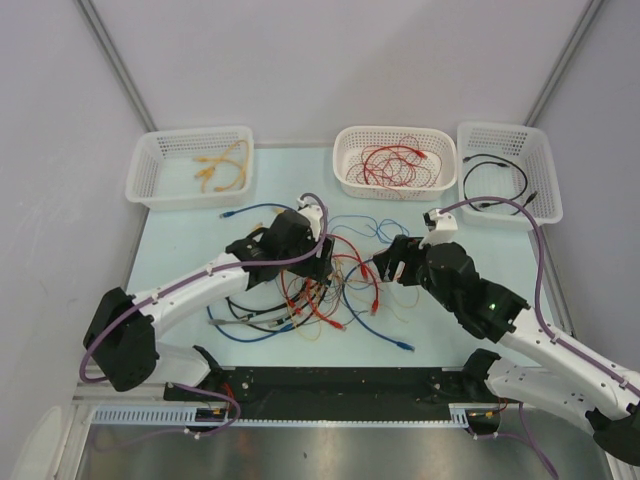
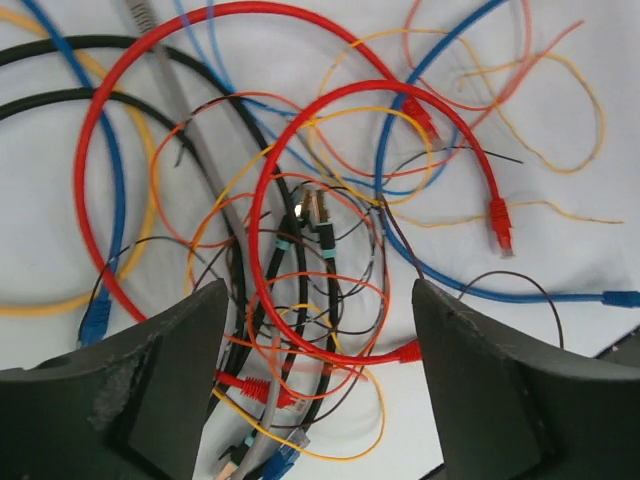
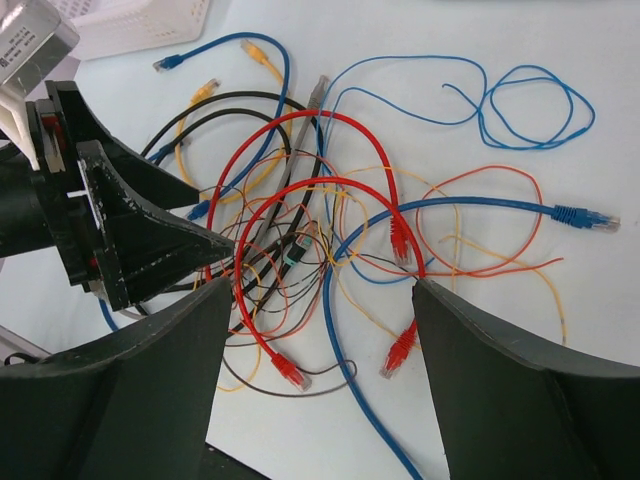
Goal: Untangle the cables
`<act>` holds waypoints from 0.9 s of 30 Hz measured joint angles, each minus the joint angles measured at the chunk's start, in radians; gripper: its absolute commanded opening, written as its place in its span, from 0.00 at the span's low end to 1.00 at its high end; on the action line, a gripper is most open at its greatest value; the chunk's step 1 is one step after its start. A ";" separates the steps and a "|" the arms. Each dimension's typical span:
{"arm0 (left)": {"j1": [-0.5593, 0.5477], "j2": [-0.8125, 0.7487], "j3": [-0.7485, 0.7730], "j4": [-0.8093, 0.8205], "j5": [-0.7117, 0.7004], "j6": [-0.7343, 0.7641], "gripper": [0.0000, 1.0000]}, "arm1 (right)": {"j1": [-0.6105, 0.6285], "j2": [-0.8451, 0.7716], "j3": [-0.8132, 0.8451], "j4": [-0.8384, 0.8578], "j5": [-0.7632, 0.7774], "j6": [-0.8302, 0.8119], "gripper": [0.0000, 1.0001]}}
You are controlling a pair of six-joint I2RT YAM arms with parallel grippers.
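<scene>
The cables (image 1: 325, 290) lie in a tangled heap on the pale table mid-front: red, orange, yellow, blue and black wires with plug ends. My left gripper (image 1: 322, 262) hangs over the heap's left part, jaws wide open and empty. In the left wrist view the gripper (image 2: 318, 372) straddles thick red loops (image 2: 300, 130) and black cords. My right gripper (image 1: 388, 264) is open and empty at the heap's right edge. In the right wrist view the gripper (image 3: 318, 385) has a red plug (image 3: 290, 370) and a blue cable (image 3: 345, 400) between its fingers, untouched.
Three white baskets stand at the back: the left one (image 1: 150, 190) holds orange cables, the middle one (image 1: 345, 150) red cables, the right one (image 1: 545, 170) a black cable. A blue plug (image 1: 403, 347) lies near the front edge. A black rail runs along the front.
</scene>
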 measured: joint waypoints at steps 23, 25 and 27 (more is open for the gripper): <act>0.182 0.195 -0.028 -0.013 -0.092 -0.122 0.54 | -0.007 0.014 0.000 -0.042 0.024 -0.006 0.78; 0.180 0.203 -0.028 -0.003 -0.075 -0.126 0.62 | -0.008 0.020 0.000 -0.043 0.025 -0.008 0.78; 0.179 0.208 -0.029 0.006 -0.068 -0.132 0.67 | -0.011 0.027 0.000 -0.047 0.025 -0.009 0.78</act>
